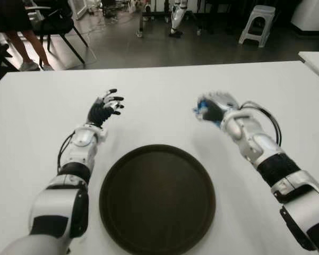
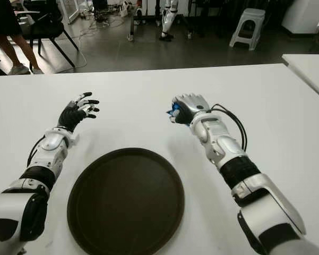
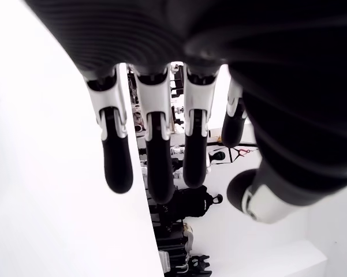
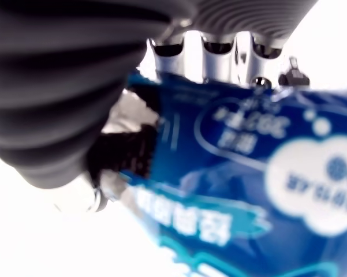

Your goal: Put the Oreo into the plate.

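Note:
My right hand (image 1: 215,108) is curled around a blue Oreo packet (image 1: 203,111) above the white table, beyond the far right rim of the dark round plate (image 1: 157,199). The right wrist view fills with the blue wrapper (image 4: 248,184), gripped between thumb and fingers (image 4: 127,153). The plate lies near me at the table's middle and holds nothing. My left hand (image 1: 105,108) hovers at the plate's far left, its fingers (image 3: 116,161) spread and holding nothing.
The white table (image 1: 159,87) stretches all around the plate. A second white table corner (image 1: 316,58) shows at the far right. Beyond the table's far edge are a chair (image 1: 55,24), a white stool (image 1: 256,24) and a person's legs (image 1: 26,50).

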Controlling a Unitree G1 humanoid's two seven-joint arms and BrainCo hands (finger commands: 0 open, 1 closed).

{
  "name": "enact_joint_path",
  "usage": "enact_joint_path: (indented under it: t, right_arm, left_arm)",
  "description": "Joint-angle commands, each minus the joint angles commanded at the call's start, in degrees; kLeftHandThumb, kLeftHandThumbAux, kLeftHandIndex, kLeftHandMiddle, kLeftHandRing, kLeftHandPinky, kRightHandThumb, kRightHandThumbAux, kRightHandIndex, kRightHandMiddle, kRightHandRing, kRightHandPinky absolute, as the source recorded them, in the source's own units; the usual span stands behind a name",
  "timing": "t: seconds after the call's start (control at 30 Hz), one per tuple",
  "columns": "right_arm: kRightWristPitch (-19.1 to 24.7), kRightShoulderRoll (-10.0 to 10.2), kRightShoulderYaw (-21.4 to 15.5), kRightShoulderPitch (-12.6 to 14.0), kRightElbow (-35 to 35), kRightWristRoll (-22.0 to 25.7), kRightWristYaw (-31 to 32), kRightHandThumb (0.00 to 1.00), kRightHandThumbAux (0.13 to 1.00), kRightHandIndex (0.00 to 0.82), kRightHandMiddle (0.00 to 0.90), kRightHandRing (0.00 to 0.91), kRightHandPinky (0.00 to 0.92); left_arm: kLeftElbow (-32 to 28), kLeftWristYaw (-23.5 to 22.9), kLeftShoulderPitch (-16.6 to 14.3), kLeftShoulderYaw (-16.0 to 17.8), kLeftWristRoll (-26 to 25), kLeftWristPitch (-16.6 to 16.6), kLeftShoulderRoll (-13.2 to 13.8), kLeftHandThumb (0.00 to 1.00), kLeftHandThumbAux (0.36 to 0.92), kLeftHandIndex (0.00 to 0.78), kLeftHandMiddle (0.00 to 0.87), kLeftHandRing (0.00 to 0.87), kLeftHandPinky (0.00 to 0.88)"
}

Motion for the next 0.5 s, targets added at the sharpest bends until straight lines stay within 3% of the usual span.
enact_joint_path:
  t: [0.5]
  right_arm:
    - [0.83, 0.61, -3.11, 2.31, -10.43, 0.46, 0.44, 0.695, 0.735, 0.423, 0.594, 0.612, 0.621]
  left_arm:
    - [1.05, -0.04, -0.52, 0.25, 0.02, 0.48, -0.15, 0.193, 0.637, 0.158, 0.301, 0.348, 0.406]
